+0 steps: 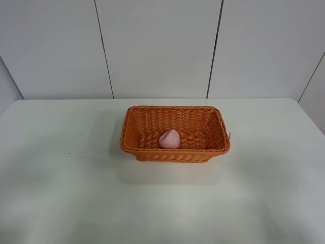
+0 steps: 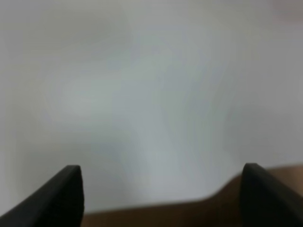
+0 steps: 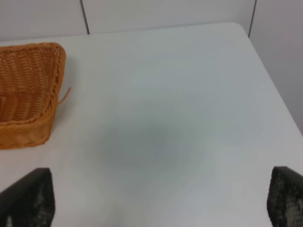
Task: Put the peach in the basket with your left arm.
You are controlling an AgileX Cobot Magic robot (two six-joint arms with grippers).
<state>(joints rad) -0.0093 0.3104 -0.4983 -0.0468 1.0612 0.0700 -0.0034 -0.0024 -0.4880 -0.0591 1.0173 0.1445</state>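
The pale pink peach (image 1: 169, 139) lies inside the orange wicker basket (image 1: 133, 118), near the middle of its front wall, on the white table. Neither arm shows in the exterior high view. In the left wrist view my left gripper (image 2: 161, 194) is open and empty, its two black fingertips (image 2: 61, 194) wide apart over blurred white table. In the right wrist view my right gripper (image 3: 161, 198) is open and empty, and one end of the basket (image 3: 28, 94) shows beside it.
The white table (image 1: 61, 193) has a few small dark specks (image 1: 71, 145) left of the basket. A white panelled wall (image 1: 157, 46) stands behind the table. The table's far right corner (image 3: 239, 28) shows in the right wrist view.
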